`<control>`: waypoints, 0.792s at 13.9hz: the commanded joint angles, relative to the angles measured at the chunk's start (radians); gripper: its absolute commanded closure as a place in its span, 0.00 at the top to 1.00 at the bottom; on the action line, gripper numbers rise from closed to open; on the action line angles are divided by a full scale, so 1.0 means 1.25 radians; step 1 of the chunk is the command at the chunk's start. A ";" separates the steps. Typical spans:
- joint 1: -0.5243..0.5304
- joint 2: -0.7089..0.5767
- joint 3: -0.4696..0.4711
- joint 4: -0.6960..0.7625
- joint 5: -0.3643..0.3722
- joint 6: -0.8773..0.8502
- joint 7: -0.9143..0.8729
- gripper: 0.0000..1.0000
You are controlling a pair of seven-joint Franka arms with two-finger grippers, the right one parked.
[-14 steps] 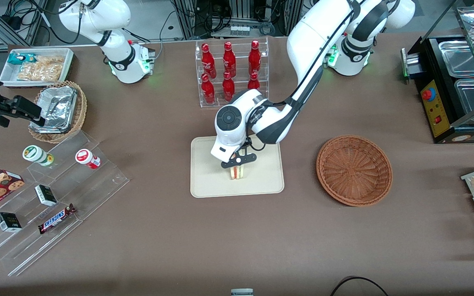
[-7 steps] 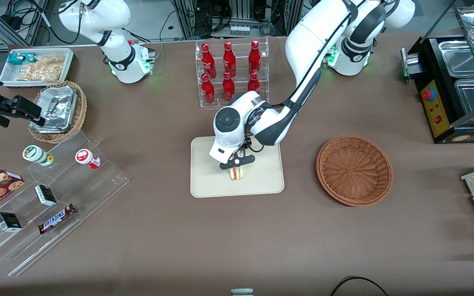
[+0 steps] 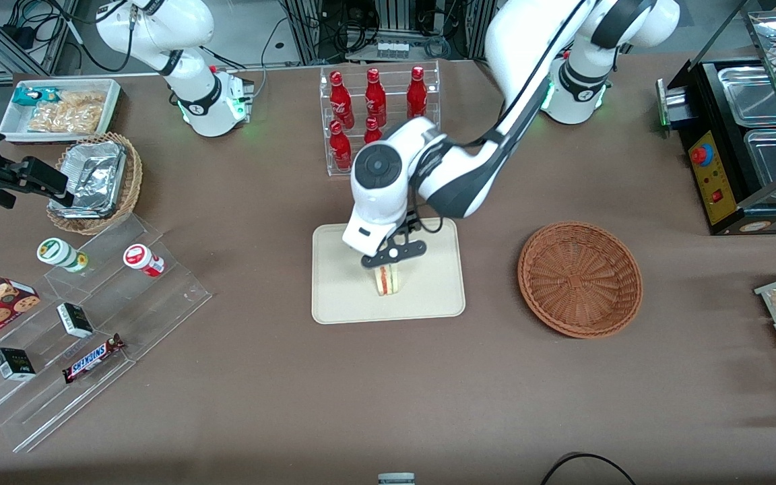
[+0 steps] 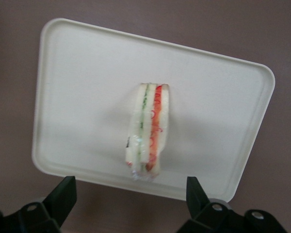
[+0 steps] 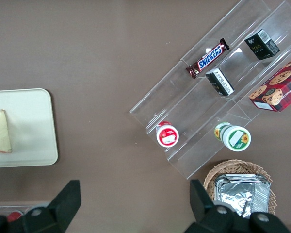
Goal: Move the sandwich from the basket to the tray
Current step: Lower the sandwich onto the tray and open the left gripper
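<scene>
Your sandwich [image 4: 148, 132] is down on the tray [image 3: 334, 296], standing on edge near the tray's middle with its red and green filling showing, and nothing is touching it. Your gripper [image 3: 393, 254] is rising well above it with its 2 fingers [image 4: 63, 194] spread wide apart, one to each side of the sandwich and well clear of the bread. The basket [image 3: 580, 278] sits beside the tray toward the working arm's end of the table.
</scene>
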State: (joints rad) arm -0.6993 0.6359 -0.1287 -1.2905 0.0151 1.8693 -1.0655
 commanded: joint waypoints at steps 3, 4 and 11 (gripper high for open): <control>0.083 -0.137 -0.001 -0.077 0.006 -0.145 0.204 1.00; 0.122 -0.159 -0.003 -0.094 0.003 -0.176 0.252 1.00; 0.328 -0.348 -0.001 -0.320 0.021 -0.186 0.511 1.00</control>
State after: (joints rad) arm -0.3638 0.3242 -0.1199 -1.5737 0.0314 1.6288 -0.5273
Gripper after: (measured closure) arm 0.000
